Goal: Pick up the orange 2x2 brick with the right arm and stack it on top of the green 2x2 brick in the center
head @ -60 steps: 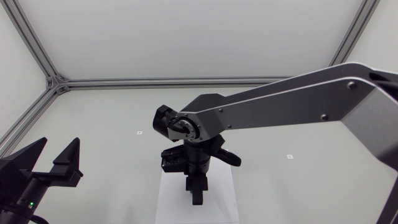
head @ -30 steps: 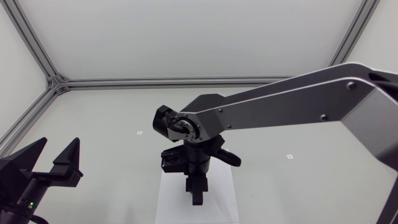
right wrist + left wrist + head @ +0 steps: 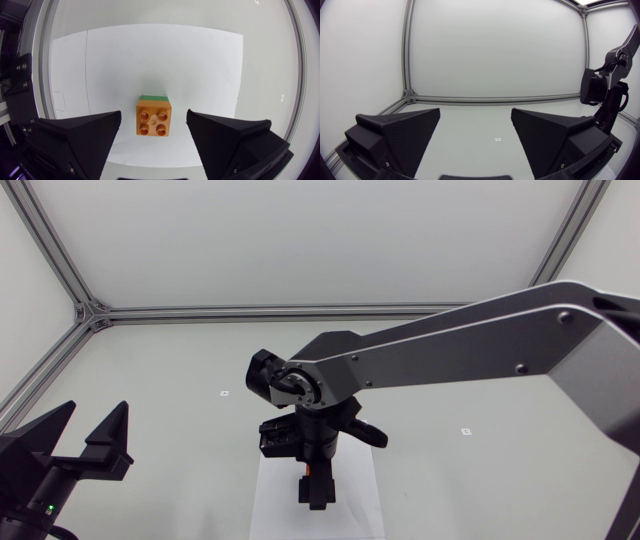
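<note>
The orange 2x2 brick [image 3: 154,119] sits studs-up on the green 2x2 brick [image 3: 152,94], of which only a thin edge shows beyond it. In the right wrist view the stack lies between the fingers of my right gripper [image 3: 154,115], which is open, with a gap on each side of the brick. In the head view my right gripper [image 3: 316,496] points down over the table's middle, and a speck of the orange brick [image 3: 310,471] shows by it. My left gripper [image 3: 96,418] stands open and empty at the near left [image 3: 475,114].
The stack rests on a white paper sheet [image 3: 272,502] [image 3: 195,60] at the table's centre. Small markers dot the table to the left [image 3: 224,393] and right [image 3: 465,430]. The silver right arm [image 3: 470,340] spans the table from the right.
The right gripper's fingers have parted; a bit of orange now shows beside it in the head view. The left arm has not moved.
</note>
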Tool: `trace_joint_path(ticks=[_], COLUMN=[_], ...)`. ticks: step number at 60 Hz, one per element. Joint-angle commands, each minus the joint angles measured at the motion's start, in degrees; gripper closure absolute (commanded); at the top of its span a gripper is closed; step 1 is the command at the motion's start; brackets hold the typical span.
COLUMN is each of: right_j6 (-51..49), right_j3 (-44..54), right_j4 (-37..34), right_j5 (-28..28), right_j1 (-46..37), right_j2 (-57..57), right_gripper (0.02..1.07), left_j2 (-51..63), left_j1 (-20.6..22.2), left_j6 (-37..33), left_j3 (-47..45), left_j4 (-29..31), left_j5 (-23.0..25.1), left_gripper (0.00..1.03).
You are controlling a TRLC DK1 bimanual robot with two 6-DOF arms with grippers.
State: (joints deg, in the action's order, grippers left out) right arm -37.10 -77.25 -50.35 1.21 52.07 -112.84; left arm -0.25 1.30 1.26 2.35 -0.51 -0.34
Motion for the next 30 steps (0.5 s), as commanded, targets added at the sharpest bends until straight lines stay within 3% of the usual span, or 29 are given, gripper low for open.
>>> trace_joint_path(ticks=[1, 30], right_j6=[-0.3, 1.2], right_j3=[0.9, -2.4], right_j4=[-0.3, -8.6], right_j5=[-0.4, -0.5], right_j1=[0.3, 0.6], right_j2=[1.4, 11.4], right_gripper=[0.06, 0.06], left_j2=[-0.5, -0.5], left_j1=[-0.2, -0.2], left_j6=[-0.7, -0.7], left_j3=[-2.3, -2.3], left_j4=[0.9, 0.9], left_j5=[0.3, 0.3], left_gripper=[0.04, 0.04])
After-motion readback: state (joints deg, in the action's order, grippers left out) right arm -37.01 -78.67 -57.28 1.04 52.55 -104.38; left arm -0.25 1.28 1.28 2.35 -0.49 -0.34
